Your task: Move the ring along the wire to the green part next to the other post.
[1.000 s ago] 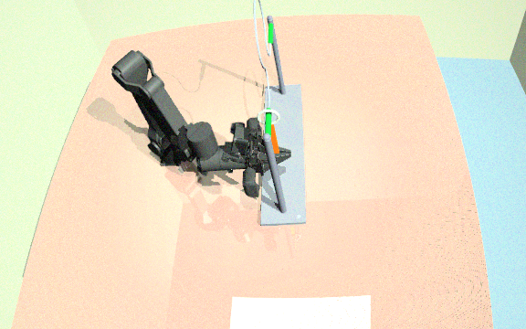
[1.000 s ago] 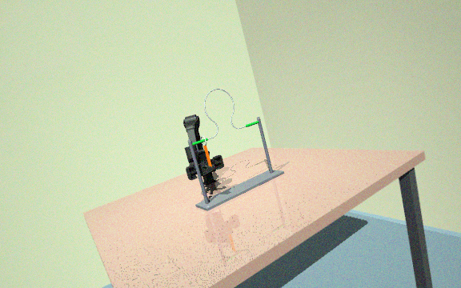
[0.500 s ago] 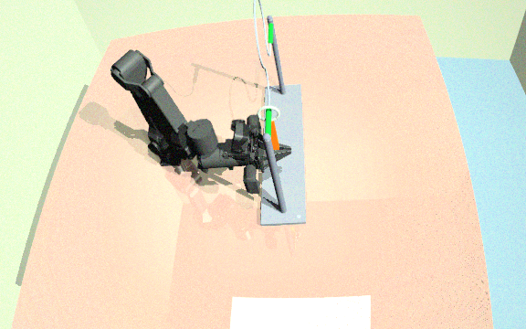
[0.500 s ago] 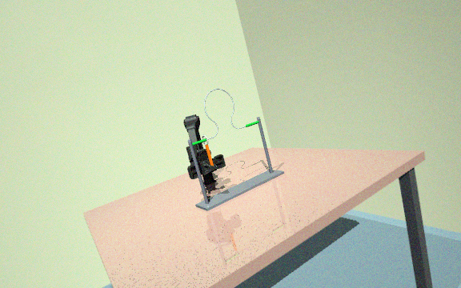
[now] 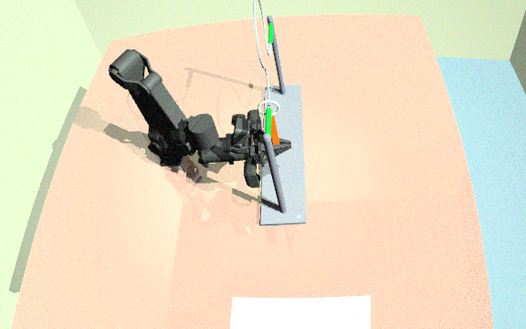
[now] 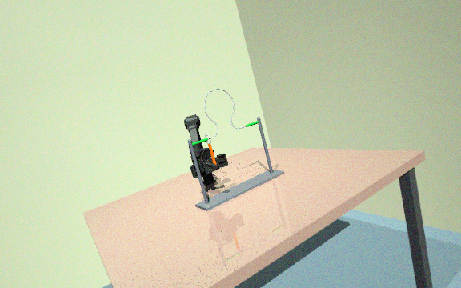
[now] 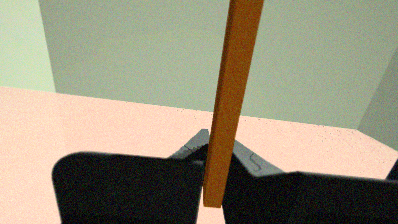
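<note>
The white ring is around the wire at the inner end of the near green part, where the thin grey wire begins. Whether ring and wire touch cannot be told. The orange handle hangs down from the ring, slightly tilted. My gripper is shut on the handle's lower part, below the wire and beside the near post. The ring is outside the wrist view. The far green part is bare.
The far post stands at the other end of the grey base plate. Between the green parts, the grey wire bends and rises in a tall loop. A white sheet shows at the bottom of the top view.
</note>
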